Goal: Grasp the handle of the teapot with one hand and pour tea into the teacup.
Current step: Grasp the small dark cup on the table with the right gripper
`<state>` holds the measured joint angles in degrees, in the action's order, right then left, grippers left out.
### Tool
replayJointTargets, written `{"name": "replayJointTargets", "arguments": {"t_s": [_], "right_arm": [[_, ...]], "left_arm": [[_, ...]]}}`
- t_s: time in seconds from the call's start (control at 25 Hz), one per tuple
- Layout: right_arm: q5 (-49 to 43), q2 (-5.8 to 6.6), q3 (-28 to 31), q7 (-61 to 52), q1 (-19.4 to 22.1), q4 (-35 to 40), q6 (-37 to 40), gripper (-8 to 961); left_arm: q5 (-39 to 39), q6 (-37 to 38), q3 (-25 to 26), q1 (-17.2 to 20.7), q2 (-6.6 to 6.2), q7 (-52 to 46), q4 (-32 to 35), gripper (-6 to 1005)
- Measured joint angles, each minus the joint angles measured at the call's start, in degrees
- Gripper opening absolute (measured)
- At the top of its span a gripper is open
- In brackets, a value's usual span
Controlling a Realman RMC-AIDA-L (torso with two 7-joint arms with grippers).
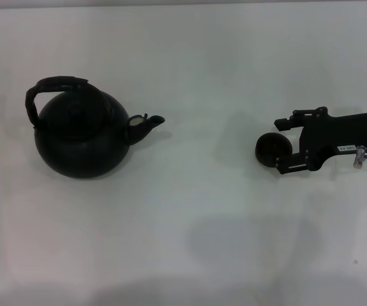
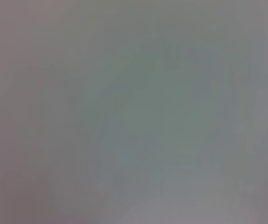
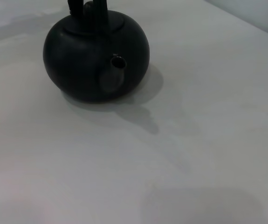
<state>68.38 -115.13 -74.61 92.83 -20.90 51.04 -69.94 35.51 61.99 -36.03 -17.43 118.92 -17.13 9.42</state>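
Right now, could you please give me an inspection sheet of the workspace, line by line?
Surface: plain white table, only soft shadows on it.
Teapot: black teapot upright on the robot's left, spout toward the right side; handle ungrasped.
Teacup: small dark teacup on the right, well apart from the spout, between the right gripper's fingers.
Clutter: nothing seen.
Right gripper: right gripper low at the table around the teacup; contact cannot be judged.
Left gripper: not in view; its wrist view shows only blank grey.
Cables: nothing seen.
Surroundings: nothing seen beyond the table.
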Motion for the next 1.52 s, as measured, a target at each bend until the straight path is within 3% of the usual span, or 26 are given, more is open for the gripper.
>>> {"name": "replayJointTargets", "arguments": {"t_s": [1.16, 1.52], "right_arm": [[2.0, -0.09, -0.4, 2.3, -0.3, -5.5, 3.6, 858], [2.3, 0.05, -0.3, 2.2, -3.1, -10.8, 5.1, 858]], "left_arm": [[0.0, 0.1, -0.1, -0.2, 0.1, -0.4, -0.1, 835], [0.1, 0.1, -0.1, -0.6, 0.19, -0.4, -0.9, 834]]}}
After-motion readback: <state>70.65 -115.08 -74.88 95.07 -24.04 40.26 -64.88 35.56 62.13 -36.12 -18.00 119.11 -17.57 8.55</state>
